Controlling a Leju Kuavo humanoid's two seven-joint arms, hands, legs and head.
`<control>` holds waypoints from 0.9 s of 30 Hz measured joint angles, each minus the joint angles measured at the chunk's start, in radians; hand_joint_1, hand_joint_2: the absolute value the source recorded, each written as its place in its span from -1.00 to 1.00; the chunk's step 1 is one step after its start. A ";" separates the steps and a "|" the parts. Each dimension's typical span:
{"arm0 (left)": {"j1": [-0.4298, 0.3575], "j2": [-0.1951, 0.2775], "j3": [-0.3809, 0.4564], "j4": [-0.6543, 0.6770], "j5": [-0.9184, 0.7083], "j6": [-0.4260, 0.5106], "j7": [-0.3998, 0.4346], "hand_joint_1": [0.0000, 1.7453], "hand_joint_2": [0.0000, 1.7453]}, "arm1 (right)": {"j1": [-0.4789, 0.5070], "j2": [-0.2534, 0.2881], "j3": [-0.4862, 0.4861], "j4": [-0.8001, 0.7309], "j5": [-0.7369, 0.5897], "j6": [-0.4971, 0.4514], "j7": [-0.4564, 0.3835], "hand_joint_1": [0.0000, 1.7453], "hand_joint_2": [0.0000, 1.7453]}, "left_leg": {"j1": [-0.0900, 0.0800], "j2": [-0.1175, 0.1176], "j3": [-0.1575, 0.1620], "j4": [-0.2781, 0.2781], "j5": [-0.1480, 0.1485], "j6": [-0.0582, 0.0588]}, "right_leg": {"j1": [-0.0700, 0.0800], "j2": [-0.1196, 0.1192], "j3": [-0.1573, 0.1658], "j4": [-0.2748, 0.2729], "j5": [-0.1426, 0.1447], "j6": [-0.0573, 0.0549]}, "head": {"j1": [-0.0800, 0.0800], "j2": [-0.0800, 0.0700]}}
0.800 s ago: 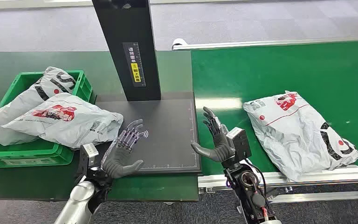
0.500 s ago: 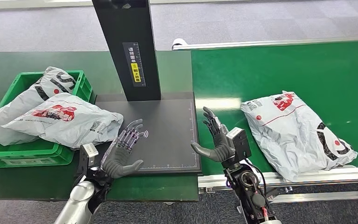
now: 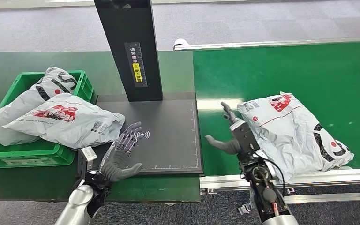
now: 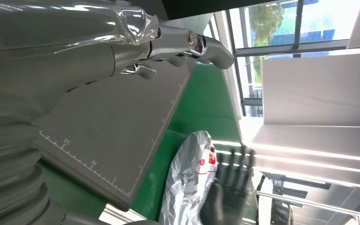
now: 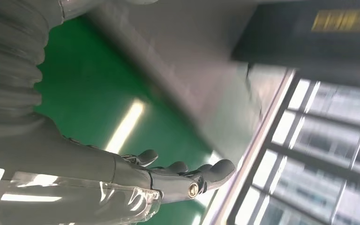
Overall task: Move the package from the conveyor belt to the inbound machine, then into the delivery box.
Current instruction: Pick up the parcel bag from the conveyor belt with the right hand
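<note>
A grey plastic package [image 3: 295, 133] with red and black print lies on the green conveyor belt [image 3: 309, 70] at the right. My right hand [image 3: 232, 133] is open, fingers spread, right beside the package's left edge, thumb pointing left. My left hand [image 3: 122, 154] hovers open over the near left corner of the inbound machine's dark plate [image 3: 168, 136]. In the left wrist view the package [image 4: 187, 183] lies past the plate [image 4: 117, 126], with my right hand [image 4: 227, 194] in front of it. The green delivery box [image 3: 33, 152] at the left holds two similar packages [image 3: 65, 119].
The machine's black post [image 3: 129, 47] rises from the back of the plate. A metal rail [image 3: 309, 177] runs along the conveyor's near edge. The dark green table [image 3: 9, 61] surrounds the box and plate.
My right hand has moved right, from beside the plate over the belt to the package's left edge. The package has drifted left on the belt. My left hand has barely shifted.
</note>
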 joint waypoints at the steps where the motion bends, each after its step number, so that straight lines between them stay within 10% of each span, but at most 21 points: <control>1: 0.003 0.001 0.003 -0.001 -0.001 -0.001 0.001 -1.00 1.00 | -0.006 -0.009 -0.011 -0.003 0.009 0.000 0.004 -1.00 1.00 | 0.000 0.000 0.000 0.000 0.000 0.000 | 0.000 0.000 0.000 0.000 0.000 0.000 | 0.000 0.000; 19: 0.028 0.022 0.037 -0.013 -0.039 0.007 -0.009 -1.00 1.00 | -0.198 -0.169 -0.145 0.211 0.256 -0.048 0.146 -1.00 1.00 | 0.000 -0.001 0.000 0.000 0.000 0.000 | 0.000 0.000 0.000 0.000 0.000 0.000 | 0.000 0.000; 23: 0.028 0.022 0.044 -0.015 -0.042 0.005 0.002 -1.00 1.00 | -0.258 -0.201 -0.072 0.328 0.528 -0.089 0.351 -1.00 -1.00 | 0.000 -0.001 0.000 0.000 0.000 0.000 | 0.000 0.000 0.000 0.000 0.000 0.000 | 0.000 0.000; 27: 0.026 0.018 0.049 -0.015 -0.049 0.005 0.014 -1.00 1.00 | -0.298 -0.229 -0.003 0.438 0.686 -0.047 0.499 -1.00 -1.00 | 0.000 -0.001 -0.001 0.000 0.000 0.000 | 0.000 -0.001 0.000 0.000 0.000 0.000 | 0.000 0.000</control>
